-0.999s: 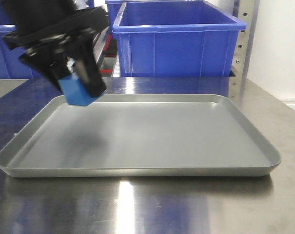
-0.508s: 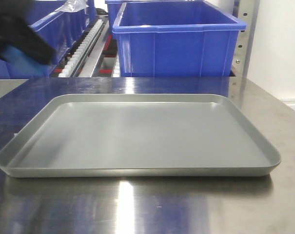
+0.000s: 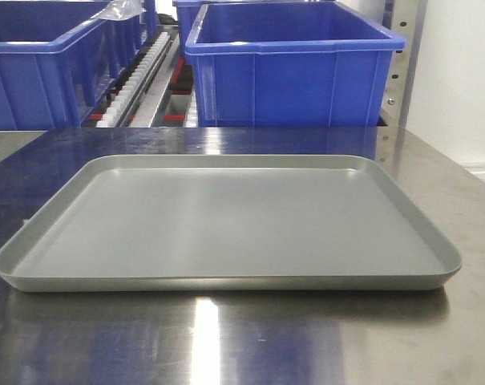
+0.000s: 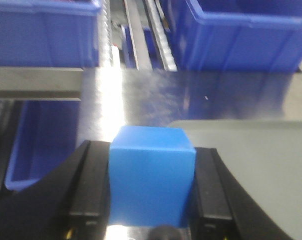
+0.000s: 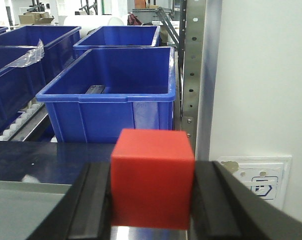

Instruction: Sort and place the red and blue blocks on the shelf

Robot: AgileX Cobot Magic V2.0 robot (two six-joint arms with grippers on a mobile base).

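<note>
Steel desk [image 3: 226, 345], grey tray [image 3: 226, 216] mid-frame. Your left tool [image 4: 150, 190] clamps blue block [image 4: 151, 160]; right tool [image 5: 151, 200] clamps red block [image 5: 151, 170]. Both held off tray, likely for carry to shelf [image 3: 142, 76], upper left.

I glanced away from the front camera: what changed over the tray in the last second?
The left gripper, shut on the blue block, swung left, off the tray and out of the front view. Tray and blue bins stayed put.

A white wall [image 5: 255, 75] with a socket [image 5: 260, 182] is seen; blue bins [image 3: 290, 72] are set behind the shiny desk [image 3: 226, 345].
</note>
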